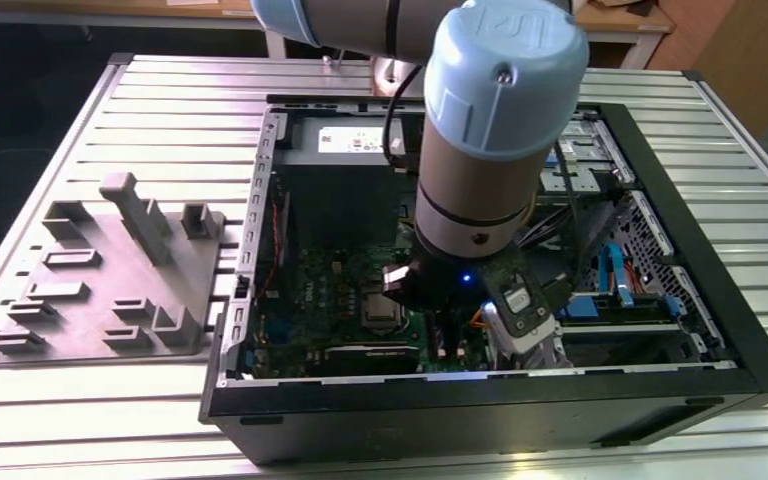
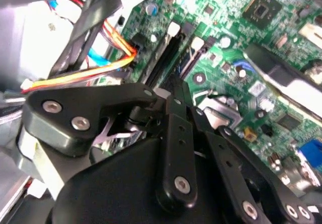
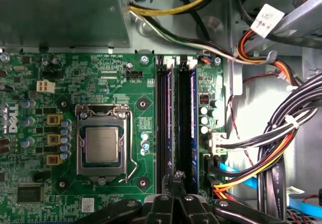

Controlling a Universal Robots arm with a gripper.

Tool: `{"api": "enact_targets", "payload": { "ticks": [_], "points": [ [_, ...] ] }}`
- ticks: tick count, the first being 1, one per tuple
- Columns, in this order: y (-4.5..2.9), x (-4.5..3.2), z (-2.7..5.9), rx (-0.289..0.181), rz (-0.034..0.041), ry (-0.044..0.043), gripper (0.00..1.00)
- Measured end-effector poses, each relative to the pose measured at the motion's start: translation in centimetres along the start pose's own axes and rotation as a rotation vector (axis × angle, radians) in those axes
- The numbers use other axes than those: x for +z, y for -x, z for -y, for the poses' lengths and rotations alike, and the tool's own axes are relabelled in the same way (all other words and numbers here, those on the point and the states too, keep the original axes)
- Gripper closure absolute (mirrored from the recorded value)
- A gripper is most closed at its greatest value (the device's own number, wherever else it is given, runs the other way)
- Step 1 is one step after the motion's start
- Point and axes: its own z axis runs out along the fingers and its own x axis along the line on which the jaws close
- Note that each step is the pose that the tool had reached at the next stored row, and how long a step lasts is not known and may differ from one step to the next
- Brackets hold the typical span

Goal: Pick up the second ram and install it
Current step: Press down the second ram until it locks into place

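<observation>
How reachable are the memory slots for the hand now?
Likely yes: the hand hangs just over the memory slots, and the cable bundle lies off to one side, not across them.

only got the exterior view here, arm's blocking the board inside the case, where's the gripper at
Observer: In the first wrist view the gripper sits over one end of the two long black memory sockets, lined up between them.
Operator: is the second ram seated
Observer: I cannot tell; both sockets look alike and dark in that view.
Operator: anything close by
Observer: A bare processor lies on one side of the sockets, and a cable bundle runs on the other.
</observation>
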Motion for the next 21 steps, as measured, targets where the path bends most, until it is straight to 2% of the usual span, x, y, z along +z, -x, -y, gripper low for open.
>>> {"api": "enact_targets", "payload": {
  "ticks": [5,8,15,21],
  "points": [
    [0.1,-1.79,-0.1,0.0,0.0013,-0.0013,0.93],
    [0.14,-2.49,-0.14,0.0,0.0031,-0.0014,0.93],
    [0.12,-2.49,-0.33,0.0,0.0034,-0.0013,0.93],
    [0.07,-2.36,-1.86,0.0,0.0033,-0.0014,0.93]
  ]
}}
